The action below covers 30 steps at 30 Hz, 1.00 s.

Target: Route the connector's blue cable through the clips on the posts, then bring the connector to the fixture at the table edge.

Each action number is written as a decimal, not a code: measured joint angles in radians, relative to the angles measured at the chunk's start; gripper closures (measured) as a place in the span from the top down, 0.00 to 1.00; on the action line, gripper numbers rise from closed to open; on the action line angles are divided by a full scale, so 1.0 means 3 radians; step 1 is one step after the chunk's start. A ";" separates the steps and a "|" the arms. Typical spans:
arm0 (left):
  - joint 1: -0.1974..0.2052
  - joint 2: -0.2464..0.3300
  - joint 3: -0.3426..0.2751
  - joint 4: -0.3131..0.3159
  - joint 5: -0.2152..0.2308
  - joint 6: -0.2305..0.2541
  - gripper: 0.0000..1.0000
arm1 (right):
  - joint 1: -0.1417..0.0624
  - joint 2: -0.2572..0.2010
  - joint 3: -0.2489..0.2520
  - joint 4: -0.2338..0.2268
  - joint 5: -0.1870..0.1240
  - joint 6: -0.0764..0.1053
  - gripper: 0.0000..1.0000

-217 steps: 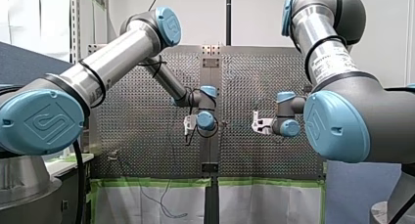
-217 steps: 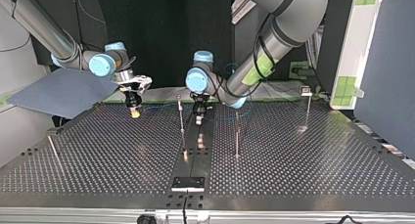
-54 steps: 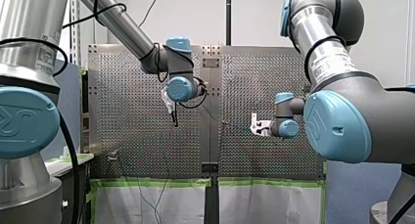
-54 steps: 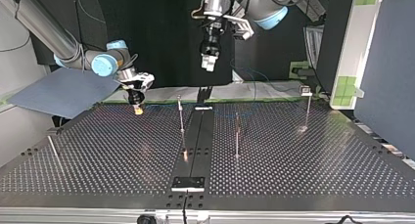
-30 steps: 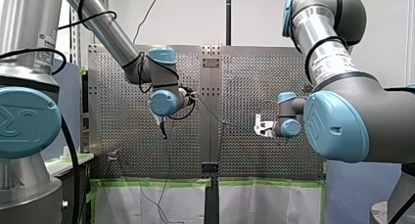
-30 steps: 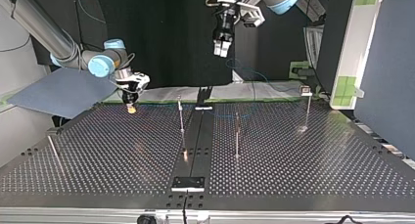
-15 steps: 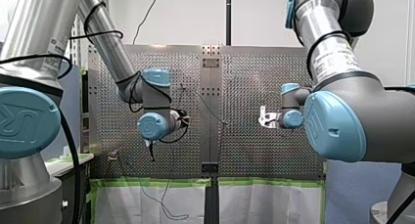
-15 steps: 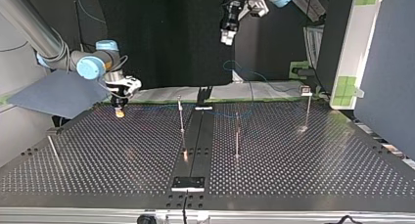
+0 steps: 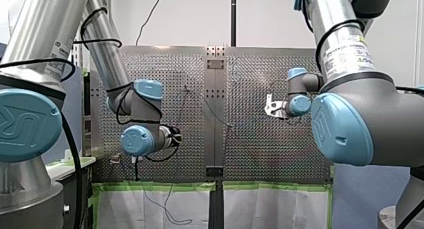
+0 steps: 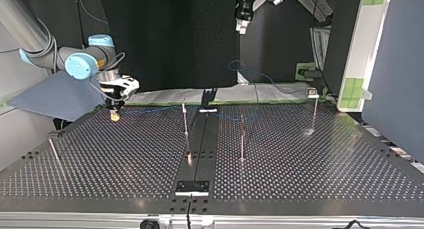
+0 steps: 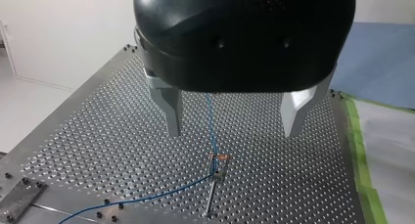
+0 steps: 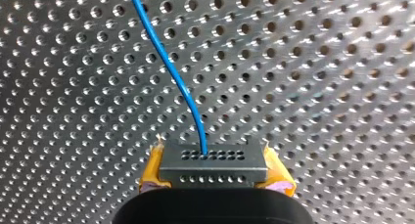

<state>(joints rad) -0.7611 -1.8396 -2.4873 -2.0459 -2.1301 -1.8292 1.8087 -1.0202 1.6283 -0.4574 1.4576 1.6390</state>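
My right end effector (image 12: 215, 176) holds the connector (image 12: 213, 163); my left end effector (image 11: 234, 132) is wide open and empty.
Front: left one at left, right one at right. Top: right one low over the tabletop's (image 10: 300, 159) far-left corner, left one high. Left wrist: blue cable (image 11: 147, 197) bends at a post's clip (image 11: 219, 174). Right wrist: yellow pads (image 12: 152, 172) clamp the connector.

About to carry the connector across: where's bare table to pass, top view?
Bare: between the leaning rod and the centre strip, and between the post right of the strip and the far-right post. Crowded: the far edge, along the blue cable.
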 joint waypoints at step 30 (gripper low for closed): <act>0.0000 -0.0001 -0.0015 -0.0032 -0.0102 0.0183 1.00 | -0.0200 -0.0883 -0.0046 0.0359 0.0498 -0.0232 0.00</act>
<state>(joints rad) -0.7612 -1.8397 -2.4917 -2.0554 -2.1607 -1.7743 1.7488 -1.2852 1.6145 -0.3496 1.6069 1.5695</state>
